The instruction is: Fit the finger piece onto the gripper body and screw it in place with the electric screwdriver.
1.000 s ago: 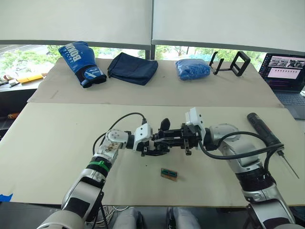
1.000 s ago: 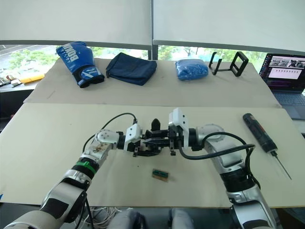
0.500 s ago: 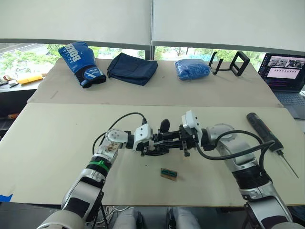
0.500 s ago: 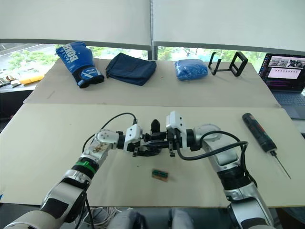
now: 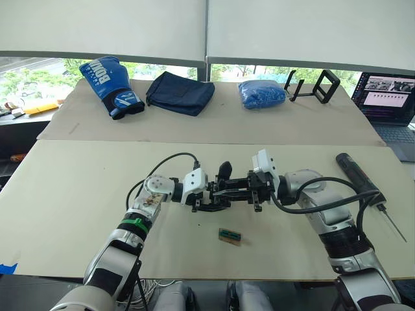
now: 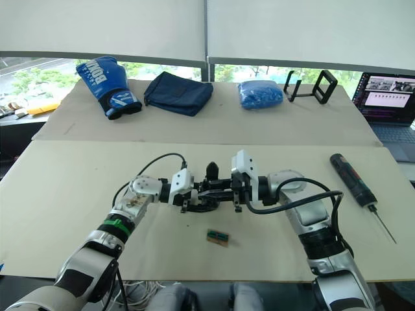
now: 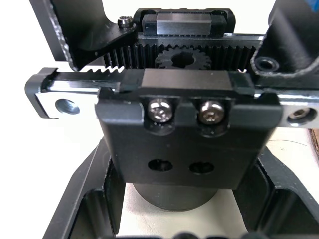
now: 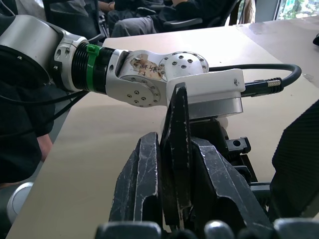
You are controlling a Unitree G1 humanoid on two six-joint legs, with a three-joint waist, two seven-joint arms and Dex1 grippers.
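Observation:
The gripper body (image 5: 218,193) is a black assembly held just above the table between my two arms, with a pointed black finger (image 5: 224,170) rising from it. My left gripper (image 5: 207,197) is shut on its round base. The left wrist view shows its toothed racks, pinion and a block with two screws (image 7: 182,110). My right gripper (image 8: 175,144) is shut on the finger piece (image 8: 175,119), a thin black wedge standing edge-on, pressed up against the gripper body from the right. The electric screwdriver (image 5: 358,176) lies on the table at the far right, beyond my right elbow.
A small green-and-tan block (image 5: 229,236) lies on the table in front of the grippers. On the rear table are a blue boxing glove (image 5: 110,78), a dark blue bag (image 5: 180,92), a blue bundle (image 5: 262,93) and a black stand (image 5: 313,85). A laptop (image 5: 389,97) sits at the far right.
My right gripper nudged a little left toward the gripper body, then eased back right. The left arm and the gripper body have stayed put.

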